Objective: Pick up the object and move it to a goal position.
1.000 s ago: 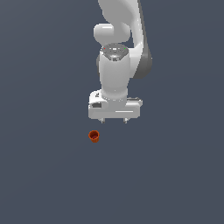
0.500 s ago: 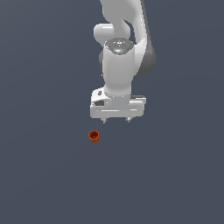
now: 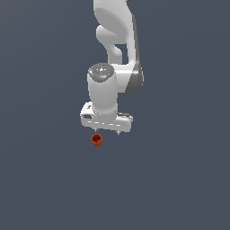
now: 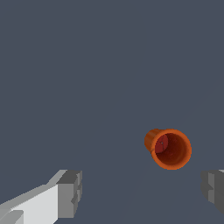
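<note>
The object, a tiny orange-red cup (image 3: 96, 139), stands on the dark grey floor just below and slightly toward the exterior view's left of my white gripper (image 3: 108, 131). In the wrist view the cup (image 4: 169, 148) shows its open mouth and wider rim, lying ahead of the gap between my two fingers (image 4: 68, 194), nearer the other finger (image 4: 213, 188). My gripper (image 4: 141, 191) is open with nothing between its jaws and hovers above the cup without touching it.
A plain dark grey floor (image 3: 179, 179) surrounds the cup on every side. The white arm (image 3: 119, 40) rises behind the gripper toward the top of the exterior view.
The arm has swung toward the exterior view's left and lowered, bringing the gripper from right of the cup to almost above it. The cup has not moved.
</note>
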Tool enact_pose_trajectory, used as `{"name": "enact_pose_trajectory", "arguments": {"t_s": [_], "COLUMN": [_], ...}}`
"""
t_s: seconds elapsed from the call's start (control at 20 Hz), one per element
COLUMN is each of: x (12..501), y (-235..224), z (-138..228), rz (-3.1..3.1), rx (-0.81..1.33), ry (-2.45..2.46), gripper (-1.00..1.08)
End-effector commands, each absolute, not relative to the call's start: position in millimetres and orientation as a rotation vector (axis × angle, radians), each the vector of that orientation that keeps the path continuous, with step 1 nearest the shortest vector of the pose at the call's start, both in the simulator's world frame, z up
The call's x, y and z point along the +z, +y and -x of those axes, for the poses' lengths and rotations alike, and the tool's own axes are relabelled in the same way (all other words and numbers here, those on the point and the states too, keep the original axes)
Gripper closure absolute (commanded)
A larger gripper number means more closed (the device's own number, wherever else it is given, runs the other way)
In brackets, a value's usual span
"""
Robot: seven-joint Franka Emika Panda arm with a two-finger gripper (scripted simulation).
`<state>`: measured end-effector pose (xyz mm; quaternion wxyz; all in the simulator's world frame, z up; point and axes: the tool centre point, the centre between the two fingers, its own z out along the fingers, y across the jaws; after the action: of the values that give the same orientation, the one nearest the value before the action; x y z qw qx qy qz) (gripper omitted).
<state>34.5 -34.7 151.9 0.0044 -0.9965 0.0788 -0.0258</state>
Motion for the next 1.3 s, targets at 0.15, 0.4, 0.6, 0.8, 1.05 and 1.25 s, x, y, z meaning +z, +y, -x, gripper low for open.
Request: {"name": "enact_pose_trajectory", "arguments": {"t_s": [0.15, 0.4, 0.6, 0.8, 1.05, 1.25], "x": [110, 91, 89, 83, 58, 42], "y": [-74, -93, -94, -94, -95, -95], "z": [-29, -25, -24, -24, -23, -22], "rz": [3.101, 3.088, 3.088, 3.088, 3.087, 3.086], "rx": [-0.028, -0.004, 0.000, 0.000, 0.000, 0.000], "ry": [0.469, 0.572, 0.579, 0.580, 0.585, 0.588], "gripper": [-0.92, -0.92, -0.92, -0.92, -0.92, -0.92]}}
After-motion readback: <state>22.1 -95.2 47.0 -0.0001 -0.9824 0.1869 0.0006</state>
